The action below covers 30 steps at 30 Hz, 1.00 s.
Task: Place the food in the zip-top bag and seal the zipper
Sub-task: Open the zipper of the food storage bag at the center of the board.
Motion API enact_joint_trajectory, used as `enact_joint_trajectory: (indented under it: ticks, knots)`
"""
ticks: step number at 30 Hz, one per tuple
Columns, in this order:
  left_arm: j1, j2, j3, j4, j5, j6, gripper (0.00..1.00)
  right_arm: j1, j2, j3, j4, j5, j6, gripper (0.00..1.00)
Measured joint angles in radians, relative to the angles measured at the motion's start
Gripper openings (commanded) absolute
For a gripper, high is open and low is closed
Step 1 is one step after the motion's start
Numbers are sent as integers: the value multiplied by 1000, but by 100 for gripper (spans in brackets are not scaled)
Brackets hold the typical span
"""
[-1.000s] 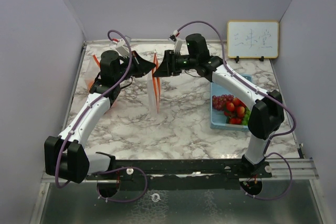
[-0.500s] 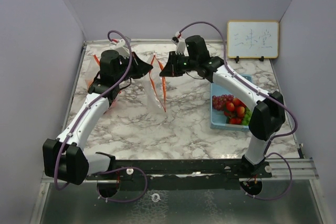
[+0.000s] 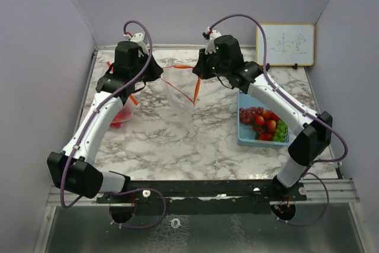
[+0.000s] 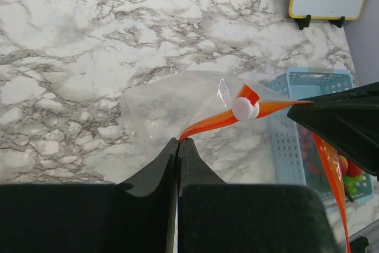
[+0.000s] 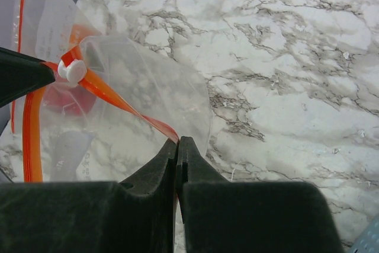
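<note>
Top external: left end effector (image 3: 160,75) and right end effector (image 3: 197,70) clamp zip-top bag's (image 3: 177,100) opposite rims, well apart from basket (image 3: 241,130).

Light is soft and even, falling from above, and all 3 views are bright with no hard-edged shadows. In the top view the marble table (image 3: 207,137) carries only faint, diffuse shading beneath the arms, and the dark strip (image 3: 237,229) along the near edge is dim with a mottled sheen. The whiteboard (image 3: 285,44) is washed pale, its writing barely legible. That view is slightly grainy. In the 2 wrist views the clear zip-top bag (image 4: 172,102) catches weak highlights along its creases. The left gripper (image 4: 178,143) and right gripper (image 5: 177,140) read as flat black masses with almost no surface detail, while the marble beyond stays sharp.
</note>
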<state>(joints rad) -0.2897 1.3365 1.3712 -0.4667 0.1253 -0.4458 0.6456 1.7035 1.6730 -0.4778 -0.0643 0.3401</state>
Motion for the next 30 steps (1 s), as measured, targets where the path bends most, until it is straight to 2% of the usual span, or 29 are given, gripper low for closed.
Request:
enact_joint_trajectory:
  ticks: [5, 11, 12, 13, 18, 30]
  knots:
    - [10, 2, -21, 55, 92, -43, 14, -9, 3, 11, 13, -22, -5, 2]
    - [16, 12, -60, 142, 214, -167, 26, -13, 27, 63, 45, -64, -5, 2]
    - [16, 14, -60, 152, 230, -189, 29, -13, 31, 72, 51, -70, -6, 2]
    - [16, 16, -60, 163, 244, -205, 37, -13, 36, 80, 58, -76, -6, 2]
    - [16, 17, -60, 203, 291, -277, 48, -12, 55, 93, 86, -102, -6, 2]
    - [-10, 56, -145, 283, 318, -424, 46, 3, 81, 121, 107, -110, -10, 2]
